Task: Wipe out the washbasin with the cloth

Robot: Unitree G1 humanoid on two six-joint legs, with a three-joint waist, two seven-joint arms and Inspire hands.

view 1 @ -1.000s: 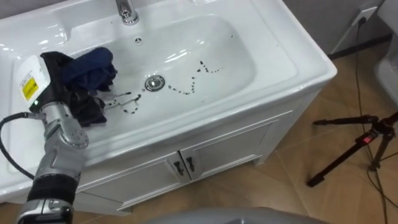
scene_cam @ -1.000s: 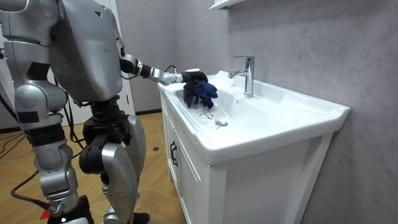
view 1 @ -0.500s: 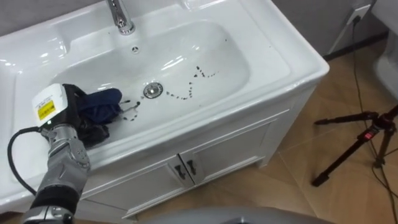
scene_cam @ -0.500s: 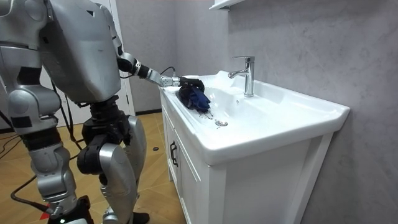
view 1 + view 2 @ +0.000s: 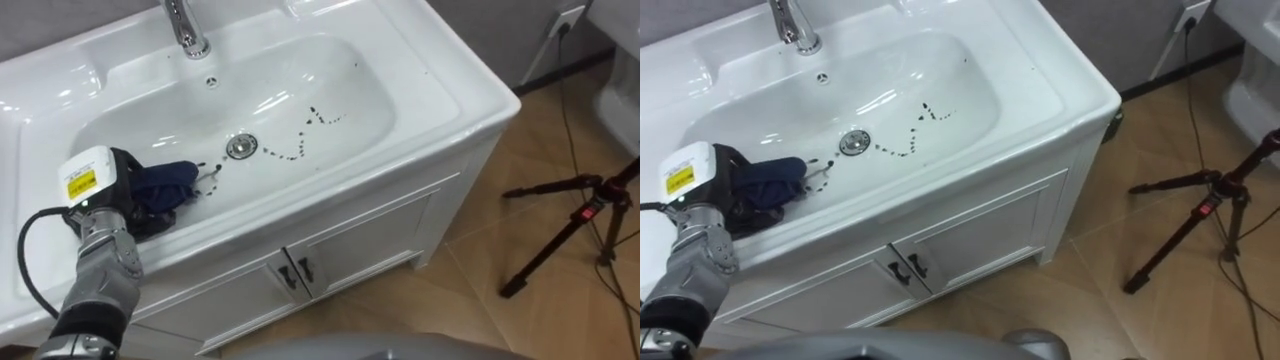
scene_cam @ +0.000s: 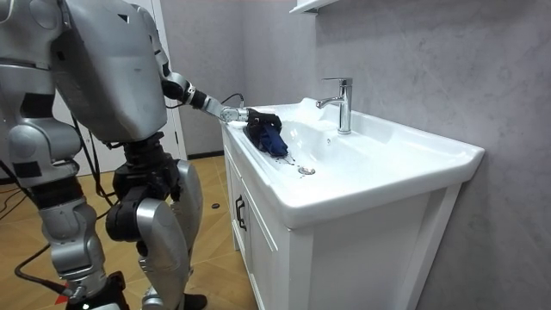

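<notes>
We logged left hand [image 5: 122, 192] clenched on crumpled dark blue cloth [image 5: 166, 179], now drawn nearer front-left wall of white ceramic basin [image 5: 442, 92]; black dotted marks [image 5: 300, 138] unchanged.

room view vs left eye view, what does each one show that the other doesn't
Room view: the robot standing at the cabinet's front facing the basin, left arm stretched to the bowl, and the grey wall behind the tap.
Left eye view: the trail of dark marks right of the drain, the tripod on the floor and the wall socket.
Shared: basin, tap, drain, and the left hand curled on the dark blue cloth at the bowl's left side.
</notes>
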